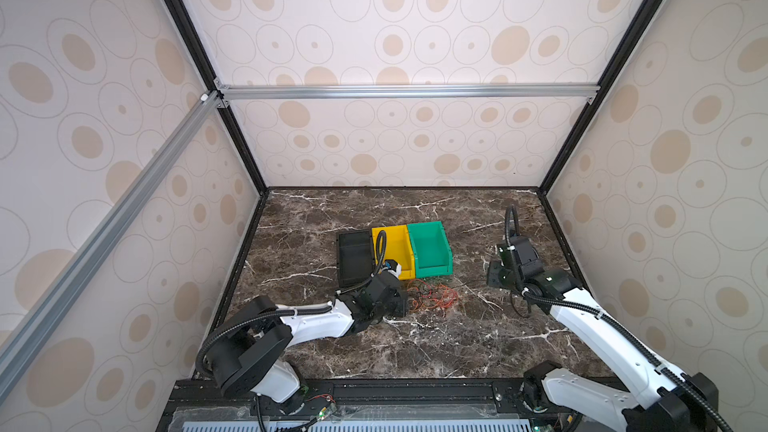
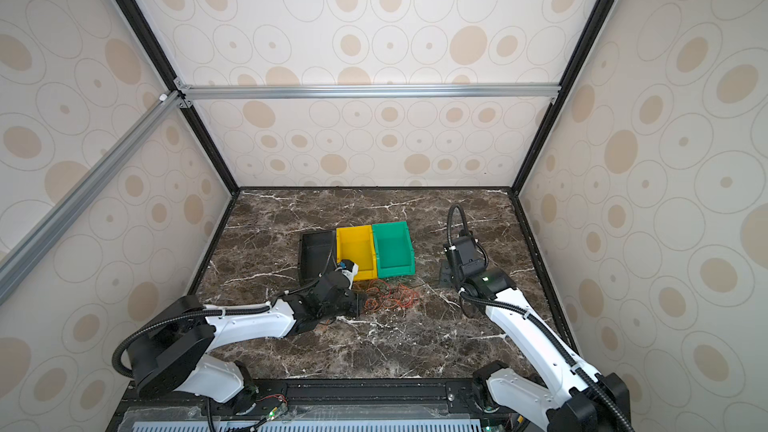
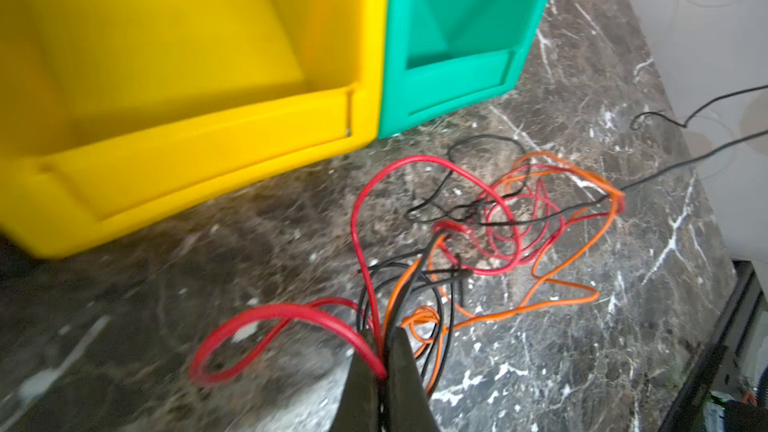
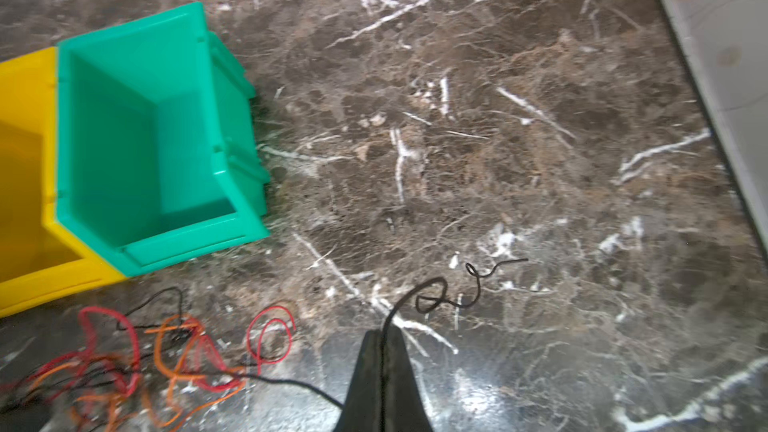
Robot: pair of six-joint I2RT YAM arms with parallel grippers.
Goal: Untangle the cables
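The cables lie as a loose tangle of thin red, orange and black wires on the marble, just in front of the bins. In the left wrist view my left gripper is shut on a red cable, with black and orange strands bunched at its tips. It sits at the tangle's left edge. My right gripper is shut on a black cable. That cable's curly free end lies beyond the tips, and its other side runs back to the tangle.
Three open bins stand side by side behind the tangle: black, yellow and green. Patterned walls with black frame posts close in the marble table on three sides.
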